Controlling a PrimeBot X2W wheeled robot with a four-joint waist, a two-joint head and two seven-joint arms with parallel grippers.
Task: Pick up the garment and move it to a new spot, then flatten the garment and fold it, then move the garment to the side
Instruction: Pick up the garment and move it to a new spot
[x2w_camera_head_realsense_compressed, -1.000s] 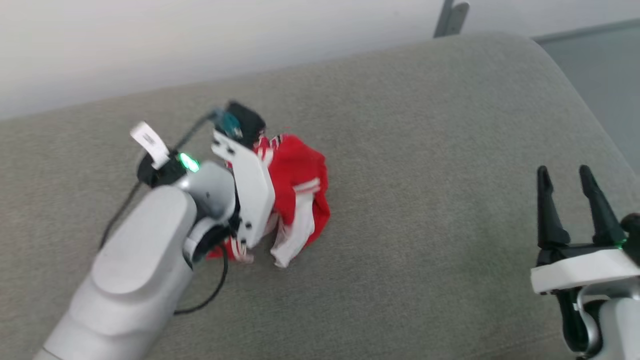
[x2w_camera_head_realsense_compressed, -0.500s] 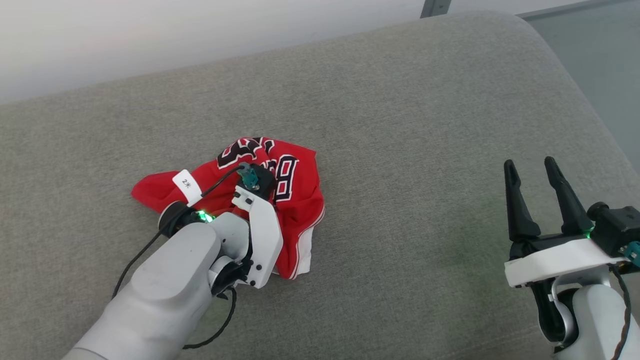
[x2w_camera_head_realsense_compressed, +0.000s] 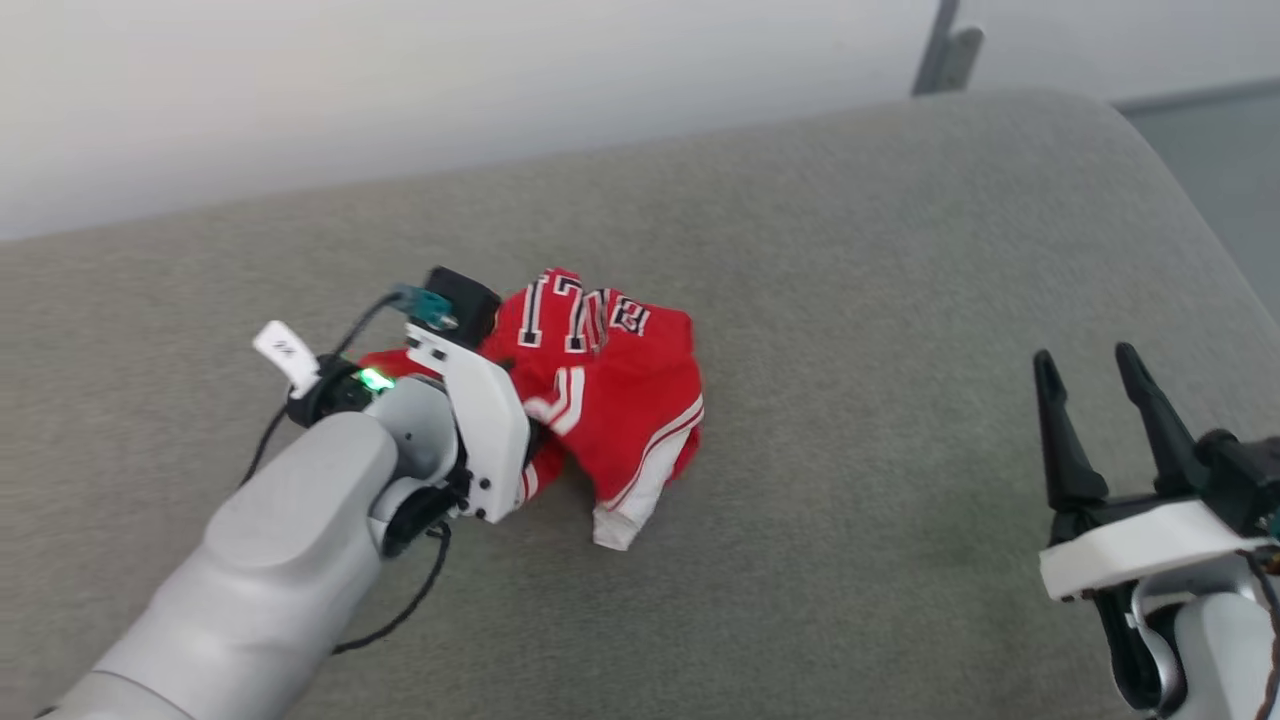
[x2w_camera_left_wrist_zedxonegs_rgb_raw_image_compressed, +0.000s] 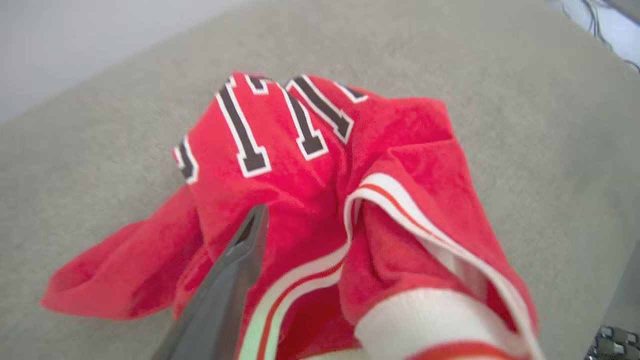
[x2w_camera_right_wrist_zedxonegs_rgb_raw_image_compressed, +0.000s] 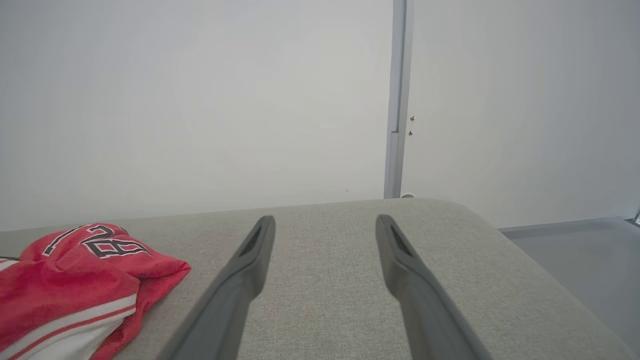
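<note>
garment (x2w_camera_head_realsense_compressed: 610, 400) on cushion (x2w_camera_head_realsense_compressed: 850, 250) | left gripper (x2w_camera_left_wrist_zedxonegs_rgb_raw_image_compressed: 310, 225) at its left | right gripper (x2w_camera_head_realsense_compressed: 1085, 352) well apart, rightward | wall (x2w_camera_head_realsense_compressed: 400, 90) behind

Bright, soft, even light fills every view without glare, leaving only faint diffuse shadow on the grey woven-fabric cushion (x2w_camera_head_realsense_compressed: 850, 300) beneath the crumpled red jersey-style shirt with black white-outlined lettering (x2w_camera_head_realsense_compressed: 610, 400) and the pale grey left forearm (x2w_camera_head_realsense_compressed: 270, 560). The head view is slightly soft overall, while the left wrist view is blurriest, its near dark finger (x2w_camera_left_wrist_zedxonegs_rgb_raw_image_compressed: 225, 290) and the shirt's striped trim smeared out of focus. The right wrist view is sharp on the cushion weave, though its two dark fingers (x2w_camera_right_wrist_zedxonegs_rgb_raw_image_compressed: 235, 295) soften toward the bottom edge and the plain white wall (x2w_camera_right_wrist_zedxonegs_rgb_raw_image_compressed: 200, 100) greys slightly toward the corners.
</note>
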